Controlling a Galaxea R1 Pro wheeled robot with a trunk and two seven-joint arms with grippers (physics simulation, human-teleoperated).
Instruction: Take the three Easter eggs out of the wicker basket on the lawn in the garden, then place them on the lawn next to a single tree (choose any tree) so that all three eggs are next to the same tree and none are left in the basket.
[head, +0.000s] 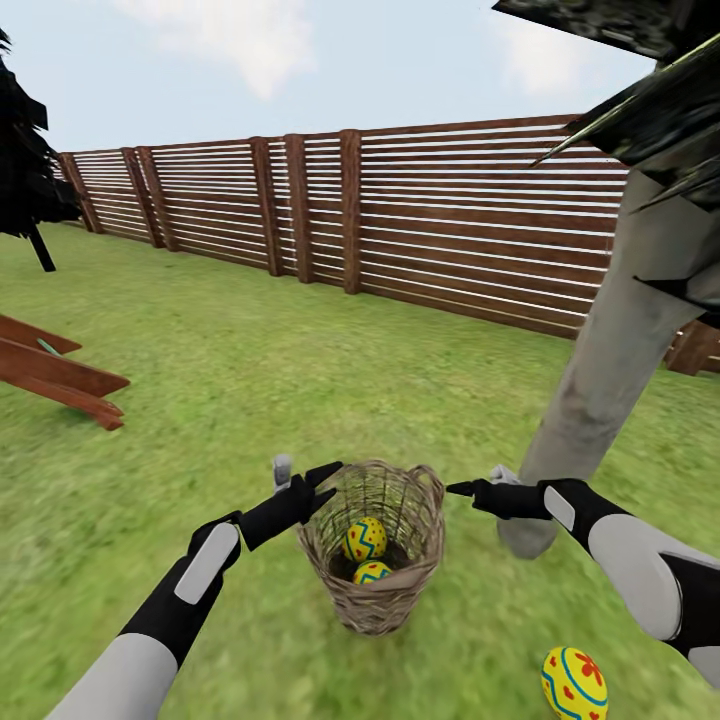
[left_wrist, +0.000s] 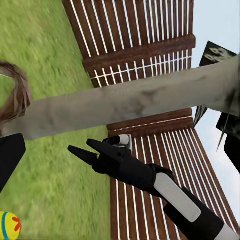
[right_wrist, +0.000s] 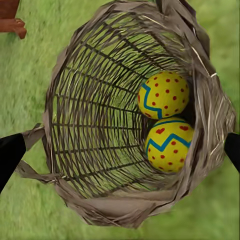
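Note:
The wicker basket (head: 378, 575) stands on the lawn (head: 250, 380) just in front of me, with two Easter eggs (head: 365, 538) (head: 372, 572) inside. The right wrist view looks into the basket (right_wrist: 90, 125) at both eggs (right_wrist: 164, 95) (right_wrist: 168, 144). A third egg (head: 574, 683) lies on the grass at the lower right, a short way from the pale tree trunk (head: 605, 370). My left gripper (head: 328, 482) is open at the basket's left rim. The right gripper (head: 455, 489) is open and empty just right of the rim, its fingers (right_wrist: 10, 156) spread wide.
A brown slatted fence (head: 420, 210) bounds the garden behind. A reddish wooden structure (head: 60, 380) lies on the grass at the left. A dark thin-trunked tree (head: 30, 180) stands far left. Dark leaf clumps (head: 650, 110) hang overhead at the right.

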